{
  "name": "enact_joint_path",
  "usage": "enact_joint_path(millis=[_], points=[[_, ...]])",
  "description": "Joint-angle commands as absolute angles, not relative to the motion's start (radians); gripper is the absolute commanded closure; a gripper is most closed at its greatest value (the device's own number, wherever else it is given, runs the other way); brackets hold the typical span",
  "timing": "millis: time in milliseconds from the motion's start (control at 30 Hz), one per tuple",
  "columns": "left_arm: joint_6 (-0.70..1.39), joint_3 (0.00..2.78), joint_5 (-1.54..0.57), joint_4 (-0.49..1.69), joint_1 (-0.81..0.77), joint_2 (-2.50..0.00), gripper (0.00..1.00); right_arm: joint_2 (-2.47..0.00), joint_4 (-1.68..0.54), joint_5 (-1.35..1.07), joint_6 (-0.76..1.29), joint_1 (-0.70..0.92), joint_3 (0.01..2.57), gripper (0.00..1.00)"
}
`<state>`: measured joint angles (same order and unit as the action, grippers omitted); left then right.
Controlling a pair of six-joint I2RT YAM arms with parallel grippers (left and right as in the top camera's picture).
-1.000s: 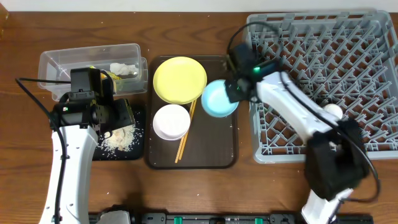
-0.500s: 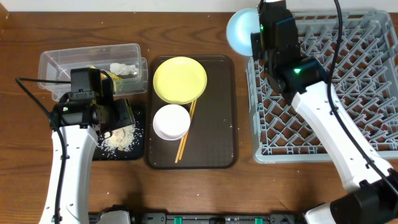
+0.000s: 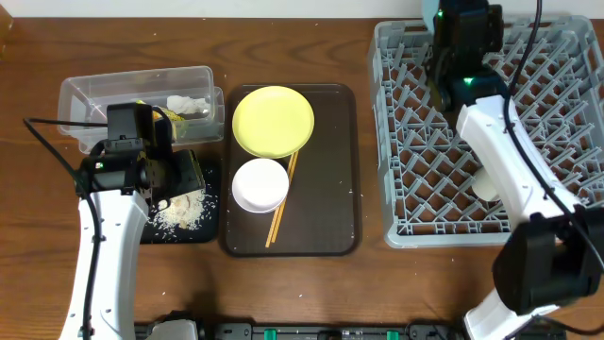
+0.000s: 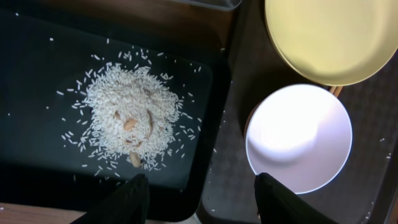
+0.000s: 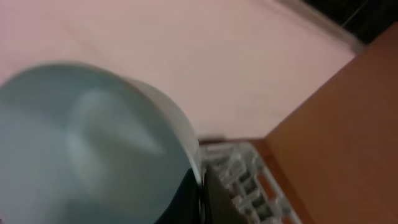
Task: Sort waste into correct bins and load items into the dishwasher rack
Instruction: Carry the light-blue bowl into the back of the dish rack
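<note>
Overhead, the left gripper hangs spread and empty over rice scraps on the black tray, while the right gripper, pinching the rim of the light-blue bowl above the dishwasher rack, would do best to seat it tilted between pegs before letting go.

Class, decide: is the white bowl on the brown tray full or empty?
Empty. The left wrist view looks straight into the white bowl: its inside is bare.
</note>
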<state>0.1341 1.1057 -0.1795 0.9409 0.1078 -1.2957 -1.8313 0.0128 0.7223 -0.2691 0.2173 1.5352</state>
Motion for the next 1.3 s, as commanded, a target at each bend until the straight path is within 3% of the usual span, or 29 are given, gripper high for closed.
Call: enact_joint_path(millis=[0,567,1100,1267], points=[[0.144,1.107,-0.171,0.945,0.111,-1.293,0.43,-1.902,0.082,0.699,-0.405,0.216,1.537,0.99],[0.144,1.107,-0.171,0.945,0.111,-1.293,0.43,-2.08,0.14,0.729,-0.452,0.253,1.537,0.99],[0.144,1.107,-0.171,0.945,0.111,-1.293,0.43,-2.075,-0.209,0.764,-0.218,0.304,1.537,0.99],[0.144,1.107,-0.171,0.945,0.111,-1.293,0.43,-2.041,-0.332,0.755,-0.036,0.323,1.537,0.99]])
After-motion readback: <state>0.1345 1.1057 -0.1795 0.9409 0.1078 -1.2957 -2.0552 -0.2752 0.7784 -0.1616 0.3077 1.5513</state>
